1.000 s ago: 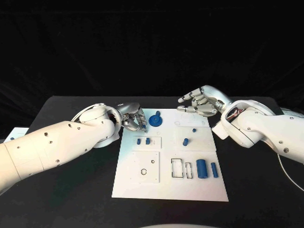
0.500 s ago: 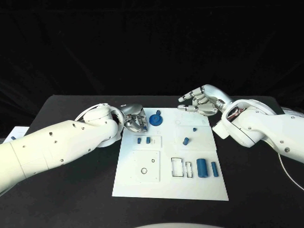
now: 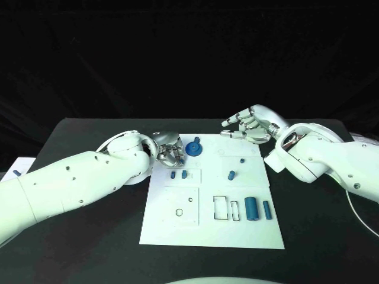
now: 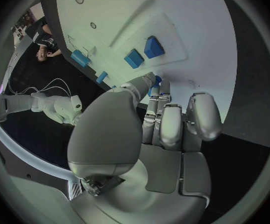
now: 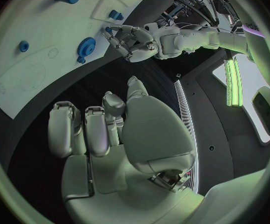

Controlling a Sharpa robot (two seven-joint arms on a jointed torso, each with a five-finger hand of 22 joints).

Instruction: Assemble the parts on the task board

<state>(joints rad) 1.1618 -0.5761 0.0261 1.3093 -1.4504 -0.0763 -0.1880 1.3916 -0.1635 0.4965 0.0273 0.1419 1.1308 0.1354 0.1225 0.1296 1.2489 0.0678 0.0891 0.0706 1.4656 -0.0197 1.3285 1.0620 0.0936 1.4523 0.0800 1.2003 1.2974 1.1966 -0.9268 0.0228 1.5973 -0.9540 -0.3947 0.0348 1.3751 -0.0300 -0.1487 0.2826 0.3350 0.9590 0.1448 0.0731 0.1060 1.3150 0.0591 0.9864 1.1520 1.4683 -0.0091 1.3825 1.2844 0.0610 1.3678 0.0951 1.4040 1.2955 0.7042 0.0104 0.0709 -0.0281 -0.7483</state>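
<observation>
The white task board (image 3: 241, 236) lies in the middle of the table. A blue gear (image 3: 195, 148) sits near its far edge, also visible in the right wrist view (image 5: 85, 47). My left hand (image 3: 167, 152) hovers at the board's far left corner, just left of the gear, fingers curled with a small blue part (image 4: 156, 80) pinched at the fingertips. Two small blue blocks (image 3: 178, 175) lie just in front of that hand. My right hand (image 3: 249, 127) hangs above the board's far edge with its fingers curled in and nothing in them.
A blue peg (image 3: 232, 175) and a tiny blue piece (image 3: 243, 160) stand mid-board. Two blue cylinders (image 3: 251, 209) lie at the board's right, beside rectangular slots (image 3: 221, 208). A square plate with holes (image 3: 183, 206) sits at the left. Black table (image 3: 79, 236) surrounds the board.
My left hand has shifted slightly nearer to me beside the gear, still curled. My right hand and the parts on the board have stayed put.
</observation>
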